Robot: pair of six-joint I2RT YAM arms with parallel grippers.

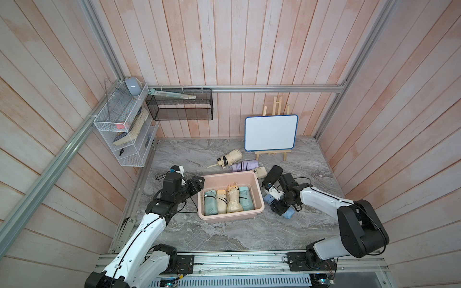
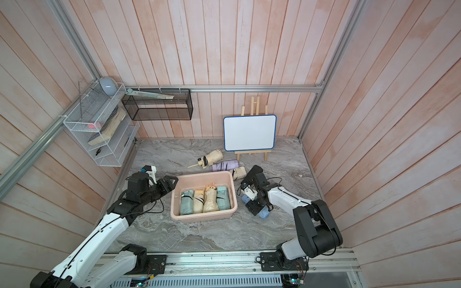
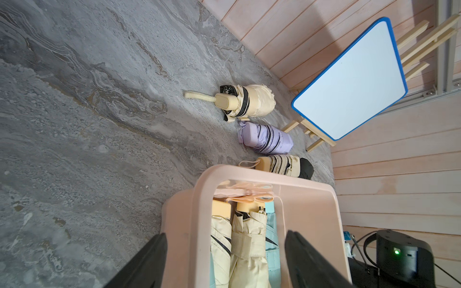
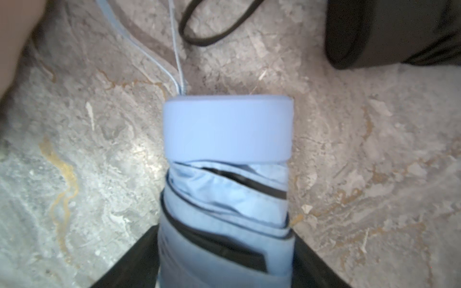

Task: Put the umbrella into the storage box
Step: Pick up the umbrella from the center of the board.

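Since umbrella lies flat between its fingers, right gripper pinches both sides to lift, left gripper gaping wide in the air by box's left end, touching nothing.

No text, label, brand or number legible in any view. Whiteboard, right of centre in both top views: face plain white. Book in white wire rack, left side: cover too small to read. Blue umbrella: faint specks low on the wrap, too blurred to read.
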